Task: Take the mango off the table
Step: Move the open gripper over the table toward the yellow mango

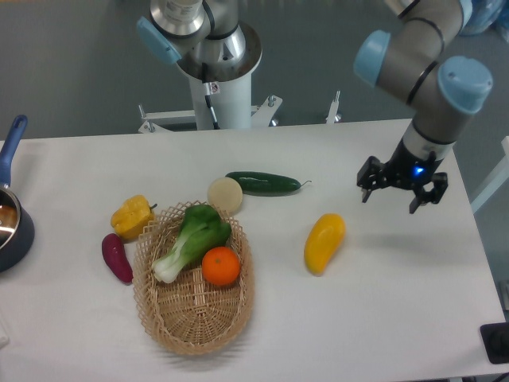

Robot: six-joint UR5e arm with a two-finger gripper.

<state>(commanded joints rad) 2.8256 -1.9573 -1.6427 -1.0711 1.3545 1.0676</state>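
The mango [324, 243] lies on the white table [398, 302], right of centre, a smooth yellow oval with its orange end toward the upper right. My gripper [390, 200] hangs above the table up and to the right of the mango, apart from it. Its dark fingers [364, 192] are spread, open, with nothing between them.
A wicker basket [195, 310] at centre-left holds a bok choy [191, 237] and an orange [220, 266]. Around it lie a yellow bell pepper [131, 216], a purple eggplant [117, 258], a pale onion [225, 194] and a cucumber [264, 183]. A blue pot [11, 227] stands at the left edge.
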